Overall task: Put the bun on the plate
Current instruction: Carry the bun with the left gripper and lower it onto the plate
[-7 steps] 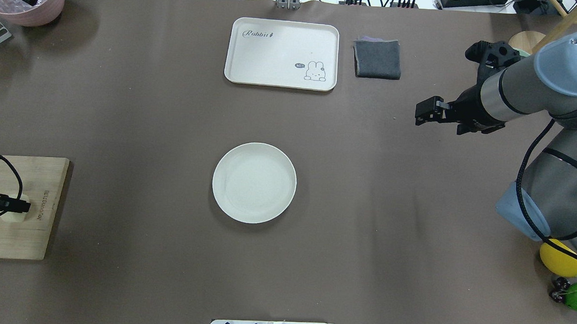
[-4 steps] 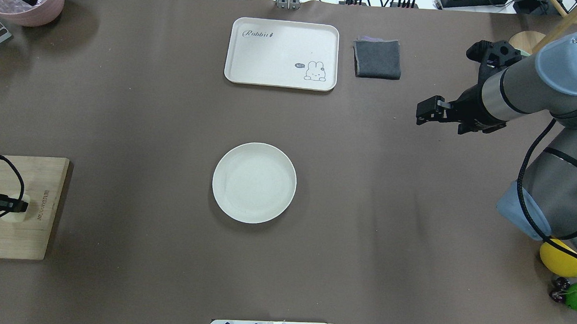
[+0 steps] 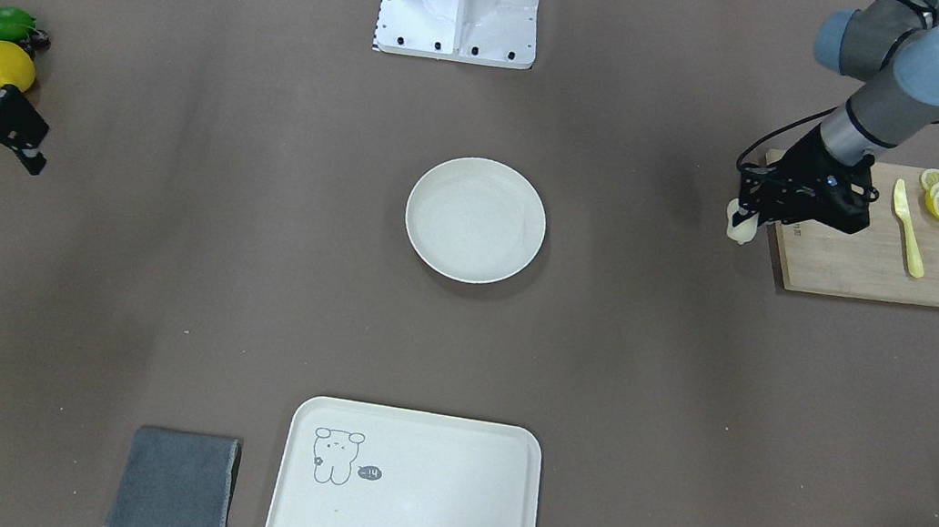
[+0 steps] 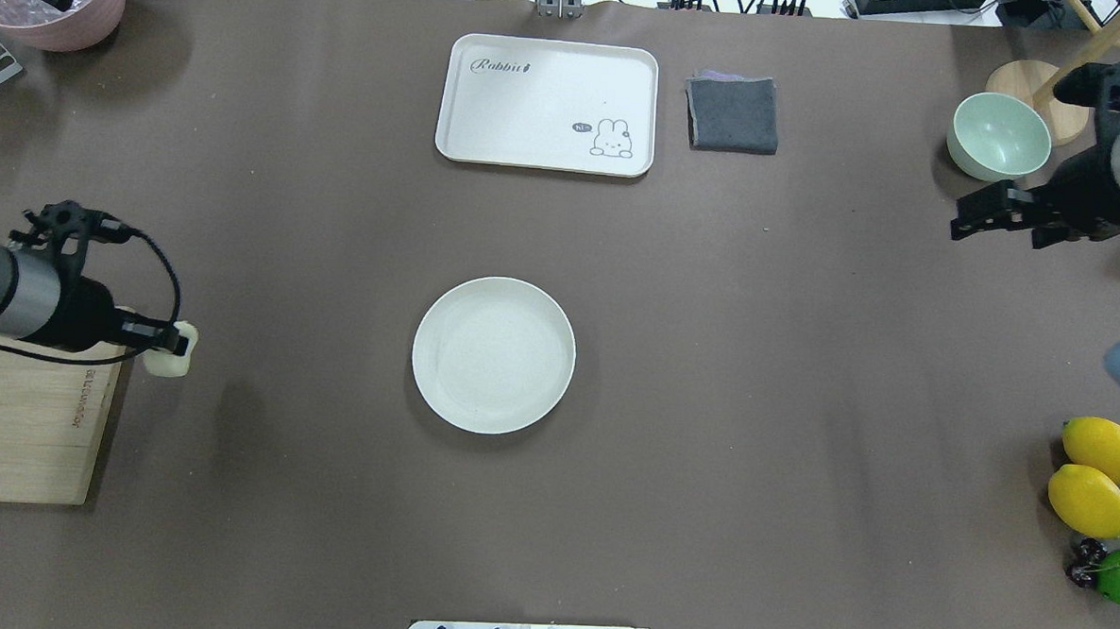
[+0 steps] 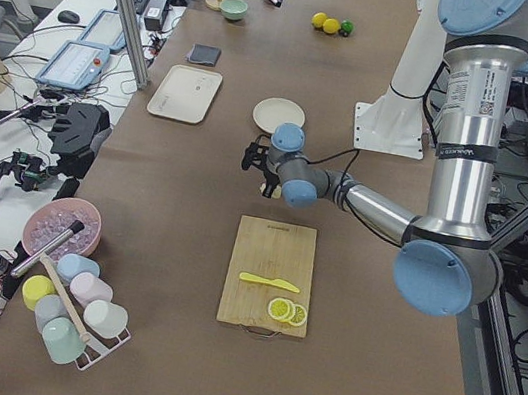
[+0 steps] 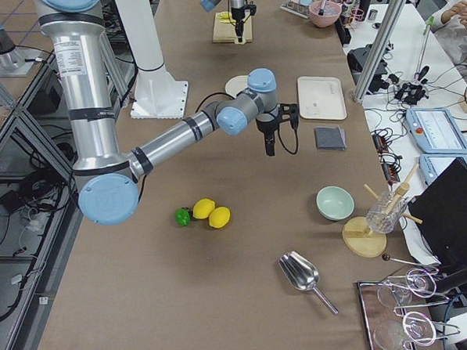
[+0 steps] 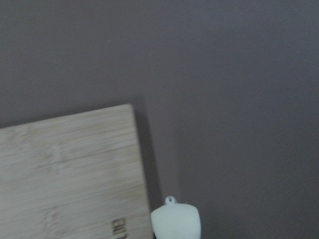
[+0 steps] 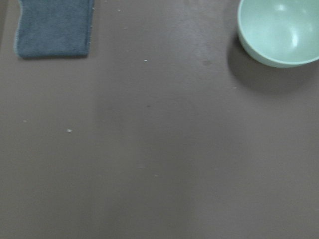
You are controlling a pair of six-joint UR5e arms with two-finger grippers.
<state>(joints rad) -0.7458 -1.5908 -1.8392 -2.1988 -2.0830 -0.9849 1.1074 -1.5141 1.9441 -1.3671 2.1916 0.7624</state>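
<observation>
The bun (image 4: pixel 173 362) hangs beside the cutting board (image 4: pixel 25 433), well left of the plate (image 4: pixel 493 354).

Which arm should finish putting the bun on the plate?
Left. The left gripper holds the bun beside the cutting board, nearer the plate; the right gripper is empty, near the green bowl.

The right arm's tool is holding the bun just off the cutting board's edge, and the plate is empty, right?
No: the left tool holds the bun off the cutting board's edge, as the overhead view shows. The plate is empty.
</observation>
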